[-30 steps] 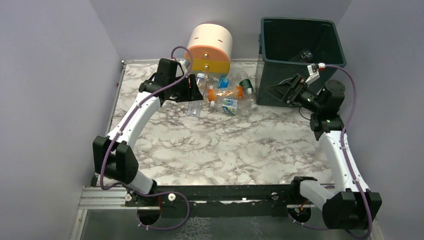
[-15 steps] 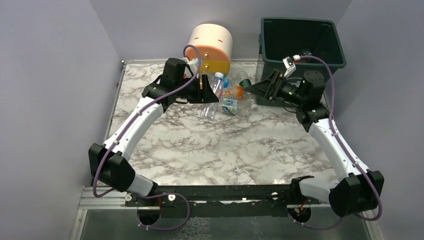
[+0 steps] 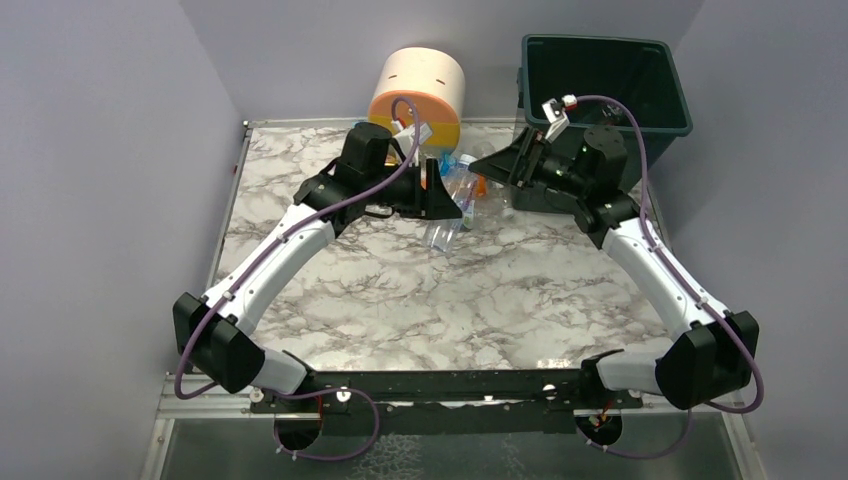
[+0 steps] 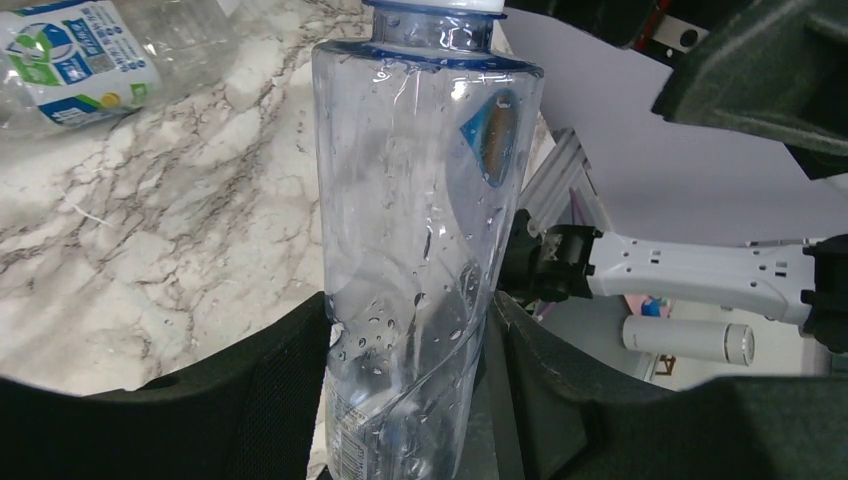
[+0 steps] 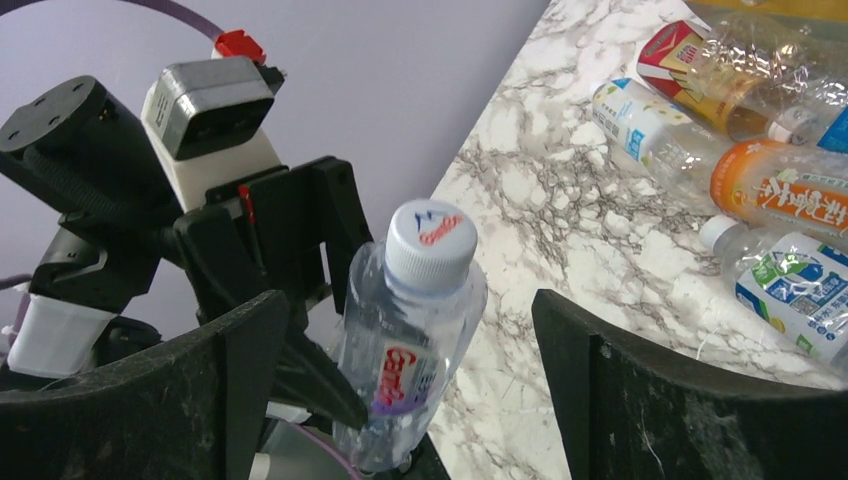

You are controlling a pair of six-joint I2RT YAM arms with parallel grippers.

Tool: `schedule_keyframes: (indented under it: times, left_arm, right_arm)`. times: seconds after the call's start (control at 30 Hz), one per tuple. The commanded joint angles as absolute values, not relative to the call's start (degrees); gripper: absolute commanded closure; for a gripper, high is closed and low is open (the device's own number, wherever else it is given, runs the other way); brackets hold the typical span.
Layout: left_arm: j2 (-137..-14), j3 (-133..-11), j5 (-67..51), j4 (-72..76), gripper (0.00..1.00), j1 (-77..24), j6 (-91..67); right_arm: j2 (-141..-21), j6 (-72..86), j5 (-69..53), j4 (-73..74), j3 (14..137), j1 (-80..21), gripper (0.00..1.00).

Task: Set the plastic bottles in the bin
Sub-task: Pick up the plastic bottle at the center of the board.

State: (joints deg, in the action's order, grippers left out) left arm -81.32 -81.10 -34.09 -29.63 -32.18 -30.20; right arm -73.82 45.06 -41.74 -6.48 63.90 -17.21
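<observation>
One bottle (image 3: 438,232) clenched in L gripper (image 3: 450,198), top view: clear, tilted, off table (image 3: 400,300), cap end toward R gripper (image 3: 487,165). R gripper just right of bottle, jaws spread, nothing in them. Loose bottles (image 3: 476,186) on table just behind bottle, mostly hidden by both grippers. Bin (image 3: 600,41) behind & right of bottle, upright. Drawer unit (image 3: 420,80) behind-left of bottle.

L wrist view: bottle upright in frame, droplets on it, L jaws pressed on both sides low on body. Blue-ringed neck & white cap at top edge. One loose bottle w/ blue-green label lying upper left of it.

R wrist view: white cap w/ red print facing cam, red label lower down, L jaws round bottle from behind. R jaws wide apart either side of bottle, gap both sides. Several loose bottles on table right of bottle: red-label, blue-white, orange, green-blue.
</observation>
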Motion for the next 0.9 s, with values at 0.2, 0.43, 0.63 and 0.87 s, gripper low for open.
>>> schedule_keyframes:
  times: [0.2,0.43,0.63,0.87]
  left_arm:
    - [-79.2,-81.5,-33.9,-27.3,0.45,-35.8,-31.2]
    - [-80.0,-81.9,-33.7,-26.9,0.45,-36.2,-31.1]
    - [-80.5,-82.3,-33.6,-26.5,0.45,-36.4,-31.3]
    - [-80.9,-82.5,-33.3,-26.1,0.45,-36.6,-31.4]
  right_arm:
    - [-77.0,44.2,-39.7,-9.1,68.8,-18.6,0.17]
    - [-77.3,44.2,-39.9,-9.8,68.4,-19.1,0.3]
    - [-76.6,44.2,-40.0,-10.3,66.8,-19.3,0.35]
    - [-76.6,44.4,-40.3,-10.7,66.3,-19.5,0.44]
